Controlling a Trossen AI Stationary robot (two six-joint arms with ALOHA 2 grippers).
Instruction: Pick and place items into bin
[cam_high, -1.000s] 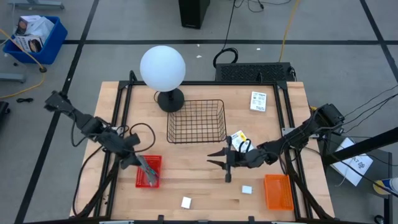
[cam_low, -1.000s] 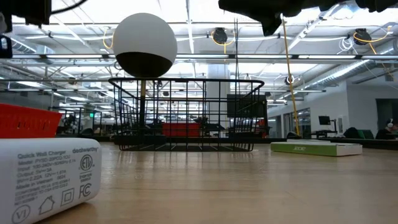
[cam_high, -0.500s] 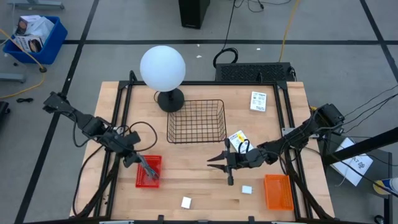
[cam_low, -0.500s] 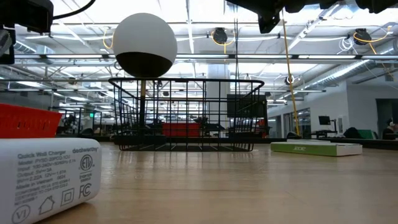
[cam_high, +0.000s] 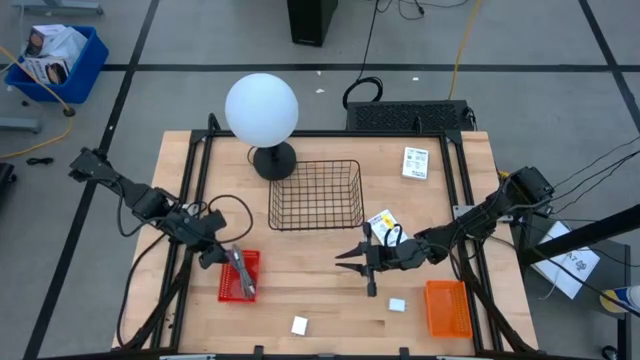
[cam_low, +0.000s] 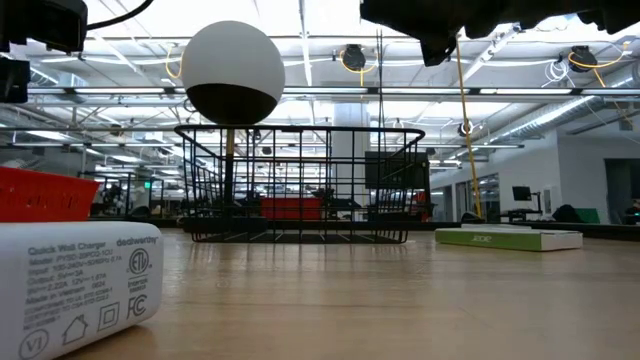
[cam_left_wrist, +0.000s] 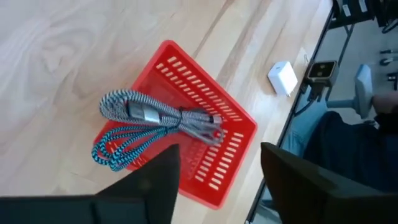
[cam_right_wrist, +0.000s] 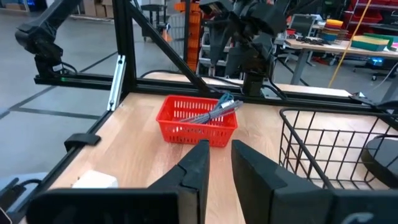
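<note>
1. Left gripper (cam_high: 222, 256) is hovering just above the small red slotted plastic bin (cam_high: 239, 276) near the table's front-left; its fingers (cam_left_wrist: 158, 180) are standing apart with nothing between them.
2. A coiled braided cable, grey and teal with a metal plug (cam_left_wrist: 152, 121), is lying inside that red bin, partly draped over its rim.
3. Right gripper (cam_high: 352, 257) is hanging over the middle of the wooden table (cam_high: 320, 300), in front of the black wire basket (cam_high: 316, 194); its fingers (cam_right_wrist: 199, 165) are spread slightly, holding nothing.
4. A small white charger block (cam_high: 299, 325) is sitting on the table near the front edge; a second small white block (cam_high: 397, 304) is lying beside the orange plastic bin (cam_high: 447, 308).
5. One flat white printed packet (cam_high: 415, 162) is resting at the back-right; another (cam_high: 381, 224) is lying just right of the wire basket.
6. The white globe lamp on a black base (cam_high: 262, 110) is standing at the back-left.
</note>
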